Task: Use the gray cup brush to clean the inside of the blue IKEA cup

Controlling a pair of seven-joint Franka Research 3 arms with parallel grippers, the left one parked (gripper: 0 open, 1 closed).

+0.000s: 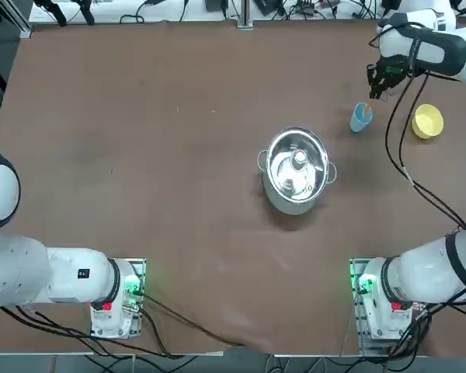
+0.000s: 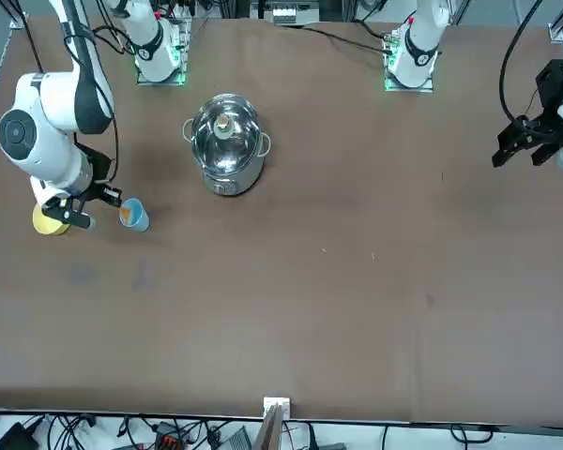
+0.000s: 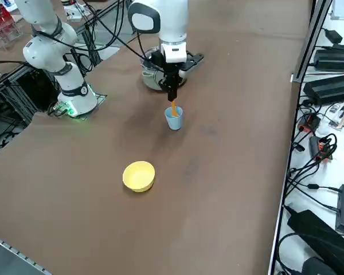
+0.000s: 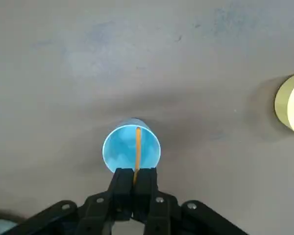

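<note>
Fingers clamped on gray cup brush inside blue IKEA cup, yellow bowl nearby, steel pot apart

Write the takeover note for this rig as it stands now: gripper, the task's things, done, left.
Right gripper: shut on the gray cup brush, directly above the blue cup.
Brush: hangs upright from the fingers, tip reaching down into the cup.
Cup: upright on the table, between the steel pot and the yellow bowl, touching neither.
Done: brush picked up and brought to the cup.
Left: scrub the inside, then withdraw the brush.
</note>
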